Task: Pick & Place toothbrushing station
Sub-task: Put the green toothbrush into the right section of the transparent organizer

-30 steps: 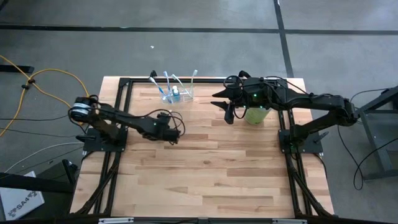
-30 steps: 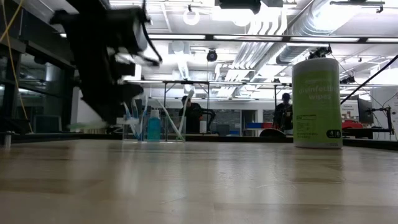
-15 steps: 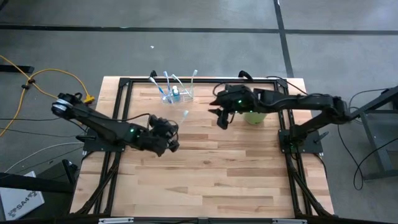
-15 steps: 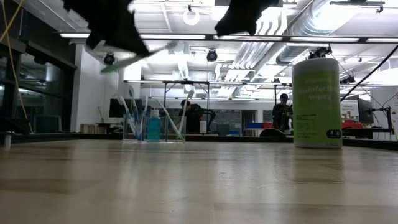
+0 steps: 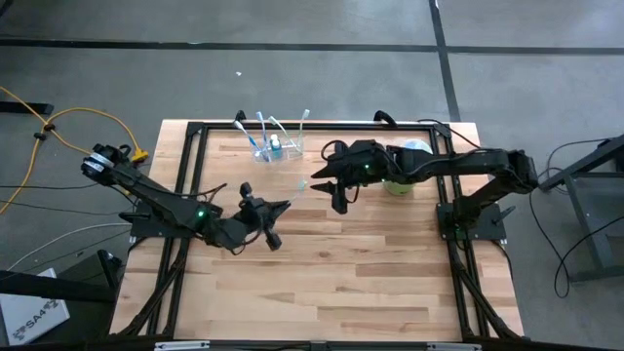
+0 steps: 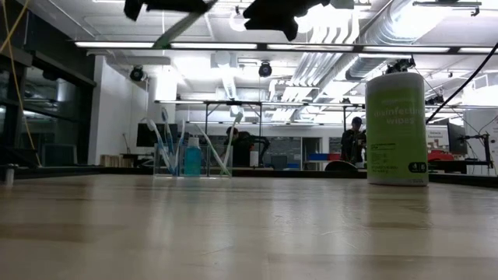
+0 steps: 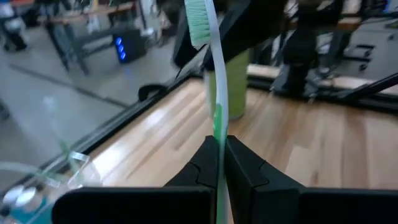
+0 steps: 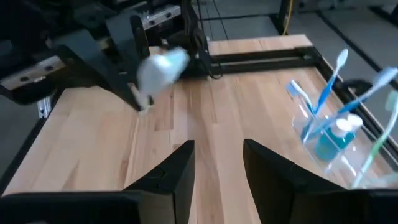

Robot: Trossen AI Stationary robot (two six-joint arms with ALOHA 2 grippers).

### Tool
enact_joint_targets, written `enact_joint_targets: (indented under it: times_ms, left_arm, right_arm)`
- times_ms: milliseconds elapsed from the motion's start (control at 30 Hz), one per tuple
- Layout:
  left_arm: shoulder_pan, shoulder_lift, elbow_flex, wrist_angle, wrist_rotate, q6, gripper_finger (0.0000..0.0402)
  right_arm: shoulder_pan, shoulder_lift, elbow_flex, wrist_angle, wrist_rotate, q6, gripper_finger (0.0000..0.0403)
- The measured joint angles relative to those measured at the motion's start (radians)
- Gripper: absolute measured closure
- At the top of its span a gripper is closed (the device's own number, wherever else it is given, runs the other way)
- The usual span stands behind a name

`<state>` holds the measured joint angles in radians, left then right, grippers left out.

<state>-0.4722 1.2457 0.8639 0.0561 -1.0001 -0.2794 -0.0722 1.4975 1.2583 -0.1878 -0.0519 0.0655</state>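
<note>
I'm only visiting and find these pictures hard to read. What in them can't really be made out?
- Low view: both grippers are cut off by the top edge; only dark shapes show.
- Right wrist view: the toothbrush head is a pale blur in front of the left gripper.
- High view: the brushes in the toothbrushing station are too small to count surely.
- High view: the green wipes canister is mostly hidden under the right arm; the right gripper is empty.
</note>
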Motion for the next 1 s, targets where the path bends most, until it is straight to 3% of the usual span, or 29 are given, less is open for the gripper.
enact_joint_targets:
  times_ms: [267,1000]
  left_arm:
    - [-0.031,0.000,0.000,0.179,0.014,0.199,0.0399]
    - [0.009,0.000,0.000,0.195,0.093,0.197,0.0399]
  right_arm:
    - [0.017,0.000,0.000,0.099,-0.089,-0.018,0.0275]
    - [0.087,-0.001,0.000,0.200,-0.115,-0.018,0.0275]
